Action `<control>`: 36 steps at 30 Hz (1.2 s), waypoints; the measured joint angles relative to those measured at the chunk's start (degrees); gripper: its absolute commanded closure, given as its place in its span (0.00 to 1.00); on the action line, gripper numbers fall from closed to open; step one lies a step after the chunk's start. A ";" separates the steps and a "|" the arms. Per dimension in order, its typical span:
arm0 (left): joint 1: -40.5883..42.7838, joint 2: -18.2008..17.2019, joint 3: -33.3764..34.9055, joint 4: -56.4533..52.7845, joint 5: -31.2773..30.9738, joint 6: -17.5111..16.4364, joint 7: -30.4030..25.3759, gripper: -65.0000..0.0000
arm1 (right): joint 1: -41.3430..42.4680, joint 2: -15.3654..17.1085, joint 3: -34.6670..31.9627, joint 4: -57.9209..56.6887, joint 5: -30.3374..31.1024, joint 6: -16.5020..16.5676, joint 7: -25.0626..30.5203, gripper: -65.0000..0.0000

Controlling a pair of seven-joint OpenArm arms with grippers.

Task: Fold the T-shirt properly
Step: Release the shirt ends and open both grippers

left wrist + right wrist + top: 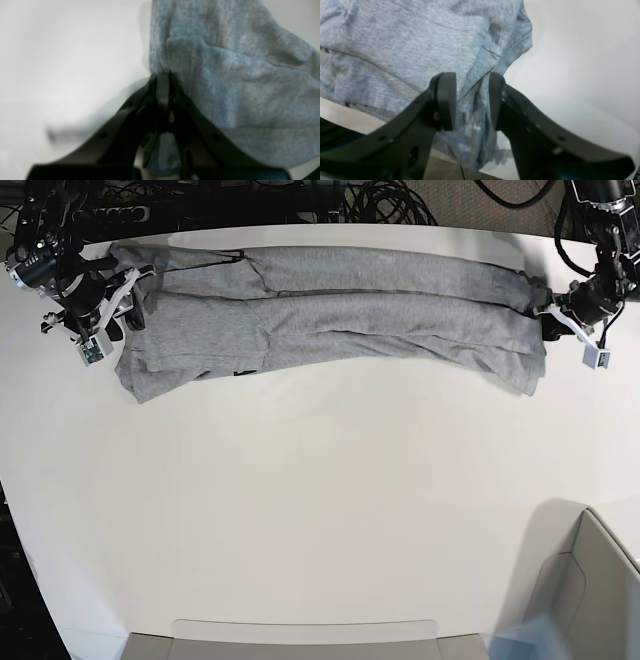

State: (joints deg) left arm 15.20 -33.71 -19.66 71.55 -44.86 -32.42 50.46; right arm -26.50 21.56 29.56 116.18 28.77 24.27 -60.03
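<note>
Left gripper (162,82) was clamped on an edge of the T-shirt (330,315), right gripper (472,100) straddled bunched cloth half-spread, the garment stretched along the table's (320,510) far edge, apparently folded lengthwise; crosswise folds remained.

Matte black curved fingers (447,100), screw-dotted

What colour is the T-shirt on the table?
The T-shirt is a speckled heather grey, with no print showing. The right wrist view shows it best.
</note>
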 measured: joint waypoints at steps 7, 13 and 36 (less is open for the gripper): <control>0.57 0.50 -6.75 2.49 3.08 1.14 2.29 0.92 | -0.04 -0.20 0.00 0.00 0.00 0.00 -0.04 0.66; 0.98 0.70 -12.98 3.28 3.85 1.68 3.41 0.75 | -0.15 -0.20 0.00 0.00 -0.02 0.02 -0.22 0.66; 5.11 0.22 -6.64 3.26 -14.32 1.92 3.30 0.69 | -0.02 -0.17 0.00 0.00 0.00 0.00 -0.20 0.66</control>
State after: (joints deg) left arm 20.32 -33.50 -26.30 74.81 -59.18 -30.50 53.76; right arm -26.52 21.39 29.56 116.18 28.77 24.27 -60.23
